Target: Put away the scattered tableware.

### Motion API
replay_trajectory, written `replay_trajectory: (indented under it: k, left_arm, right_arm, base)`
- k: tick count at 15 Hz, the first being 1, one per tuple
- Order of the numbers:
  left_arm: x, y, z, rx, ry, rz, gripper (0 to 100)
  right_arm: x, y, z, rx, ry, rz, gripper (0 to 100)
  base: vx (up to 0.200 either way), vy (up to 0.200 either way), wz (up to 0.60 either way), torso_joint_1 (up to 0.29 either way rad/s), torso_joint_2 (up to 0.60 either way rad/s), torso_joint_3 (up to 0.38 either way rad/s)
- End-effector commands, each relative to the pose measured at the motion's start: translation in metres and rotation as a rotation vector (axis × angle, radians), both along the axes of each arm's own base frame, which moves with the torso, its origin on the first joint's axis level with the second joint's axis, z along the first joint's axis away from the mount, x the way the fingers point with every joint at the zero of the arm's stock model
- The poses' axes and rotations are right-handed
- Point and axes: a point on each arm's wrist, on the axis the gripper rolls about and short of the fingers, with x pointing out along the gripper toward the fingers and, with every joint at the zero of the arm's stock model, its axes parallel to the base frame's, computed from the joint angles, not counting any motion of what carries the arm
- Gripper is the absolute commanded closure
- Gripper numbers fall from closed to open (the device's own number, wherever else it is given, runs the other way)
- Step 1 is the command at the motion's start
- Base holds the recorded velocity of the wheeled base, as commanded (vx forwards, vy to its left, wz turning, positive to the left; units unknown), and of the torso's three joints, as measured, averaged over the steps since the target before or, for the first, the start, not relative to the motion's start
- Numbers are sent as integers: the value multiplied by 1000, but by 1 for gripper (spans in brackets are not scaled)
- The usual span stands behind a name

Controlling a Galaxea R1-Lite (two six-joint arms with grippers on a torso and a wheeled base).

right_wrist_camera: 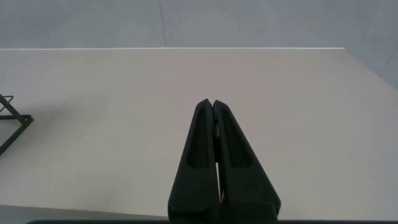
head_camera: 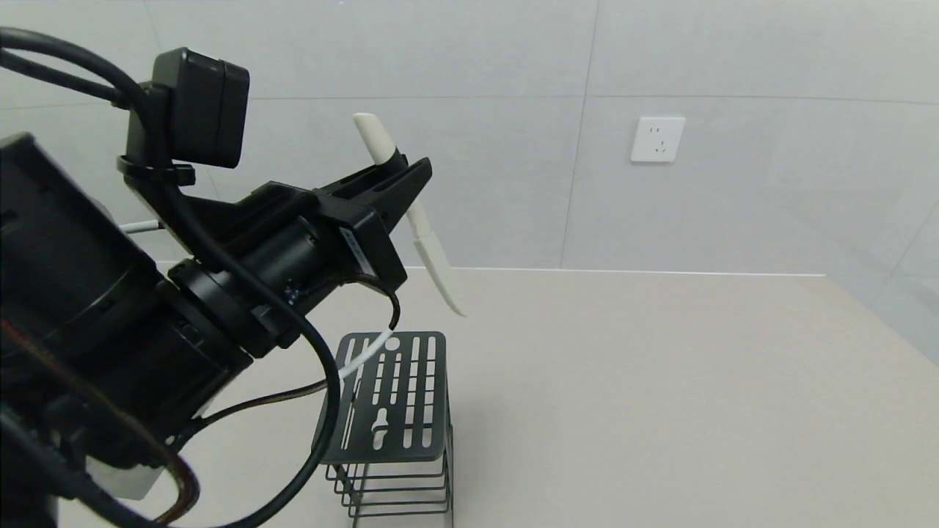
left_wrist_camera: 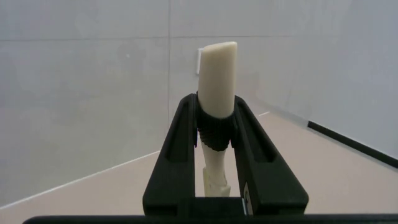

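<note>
The knife sits tilted in my left gripper, above the rack. The rack stands on the table, toward my left. The wall socket lies behind the table, right of the rack.

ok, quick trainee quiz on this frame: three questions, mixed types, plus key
1. True or false: the right gripper is shut on a spoon.
2. The left gripper holds: A) a fork, B) a white knife, C) a plate.
3. Name the dark thing standing on the table below the left arm.

Key:
1. False. It is shut with nothing in it.
2. B, gripped at the handle with the blade pointing down.
3. The black slotted rack.
</note>
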Motion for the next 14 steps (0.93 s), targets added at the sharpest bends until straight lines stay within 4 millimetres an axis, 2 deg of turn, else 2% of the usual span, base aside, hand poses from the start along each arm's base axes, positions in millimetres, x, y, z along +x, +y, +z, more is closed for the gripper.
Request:
replay_trajectory:
  k: [1, 5, 9, 14]
  left_arm:
    - [-14, -3, 4, 32, -39, -7, 100]
    - [-21, 6, 7, 169, -84, 47, 100]
    - [-31, -4, 6, 170, -66, 46, 100]
    - [-36, -6, 0, 204, -13, 94, 100]
  right_arm:
    - [0, 0, 0, -2, 2, 0, 100]
    - [0, 0, 0, -5, 2, 0, 100]
    - [0, 0, 0, -10, 2, 0, 100]
    - [0, 0, 0, -11, 1, 0, 100]
  base:
    - [0, 0, 0, 0, 0, 0]
    - [0, 0, 0, 0, 0, 0]
    - [0, 0, 0, 0, 0, 0]
    - [0, 0, 0, 0, 0, 0]
